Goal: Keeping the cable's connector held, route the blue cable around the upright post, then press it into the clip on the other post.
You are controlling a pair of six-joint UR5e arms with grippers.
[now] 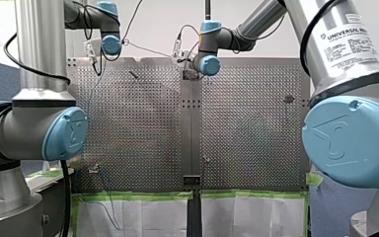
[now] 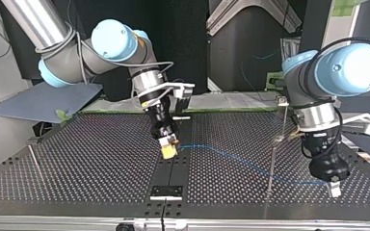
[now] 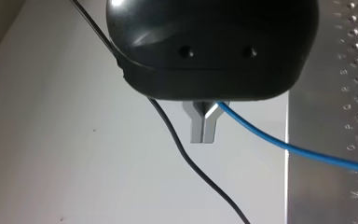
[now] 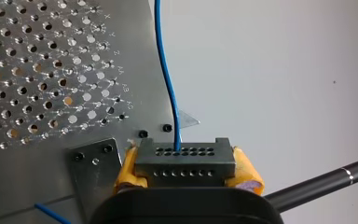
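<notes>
Nearest the top view's camera, my left pincer hangs low over the bench. It is a clear gap away from the upright post, on the side away from the bench's middle seam. In the left wrist view its metal fingers are drawn narrow, tips together, and the blue cable comes out from between them. A black cord trails past them.

From that pincer the cable runs low over the bench to the upright post and crosses its line near the foot. I cannot tell which side it passes or whether it touches. Beyond the post it carries on in a shallow arc toward the seam.

Farther back, well apart from the upright post, my right pincer tilts down over the seam. Its yellow pads are clamped on either side of the grey connector. The cable leaves one of the holes in the connector's face.

A thin post stands well apart from the upright post, beyond my right pincer, near the bench's opposite side edge.
</notes>
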